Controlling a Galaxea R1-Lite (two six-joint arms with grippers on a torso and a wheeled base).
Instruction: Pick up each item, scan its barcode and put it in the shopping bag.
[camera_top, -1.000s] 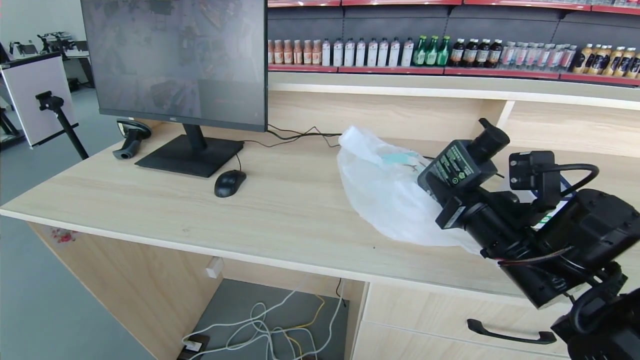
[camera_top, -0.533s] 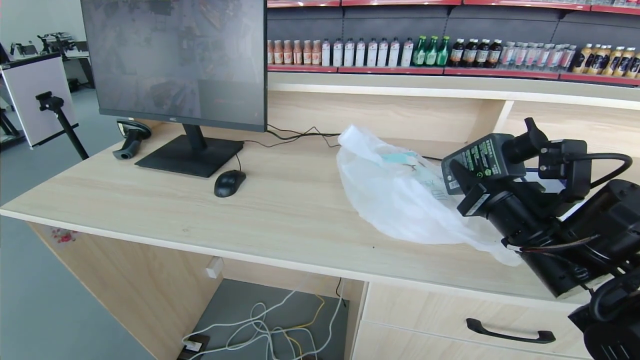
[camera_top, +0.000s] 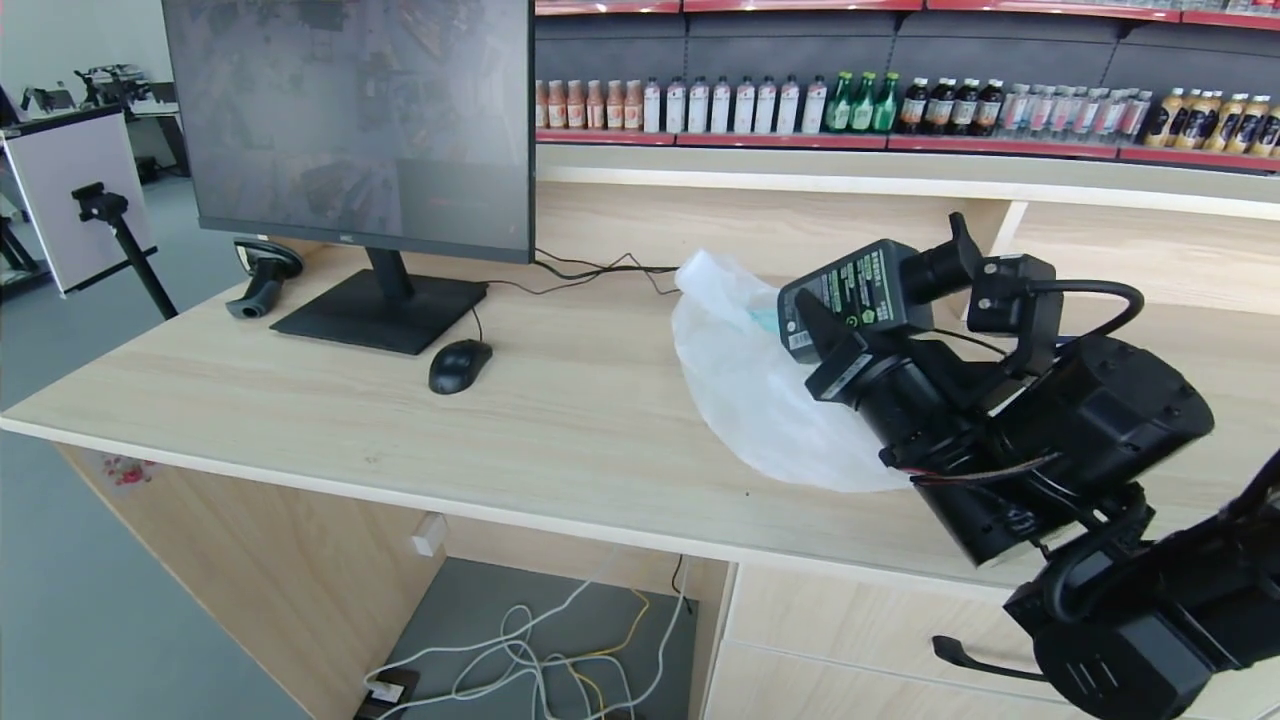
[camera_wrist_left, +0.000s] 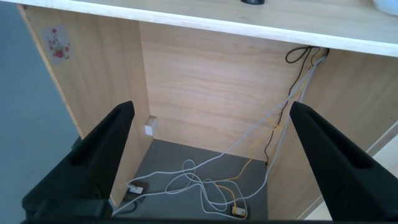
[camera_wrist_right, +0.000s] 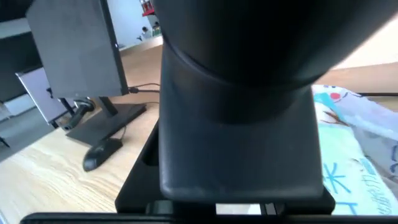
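Black device (camera_top: 850, 290) leftward, tight between right jaws

The right pincer (camera_top: 848, 345) grips a black labelled device (camera_top: 862, 288), but the spot where its tips meet the casing is hidden beneath that casing. In the right wrist view the same device (camera_wrist_right: 239, 124) sits so close that it is a dark blur, its top cut off by the frame. Behind the pincer, the arm covers half of the shopping bag (camera_top: 745, 400). A teal item (camera_top: 765, 318) inside shows as a sliver just beside the device, too veiled to identify. The device's label print is too small to read. The left pincer (camera_wrist_left: 211, 106) hangs spread wide, its fingers (camera_wrist_left: 102, 155) cut off at the frame's lower edge.
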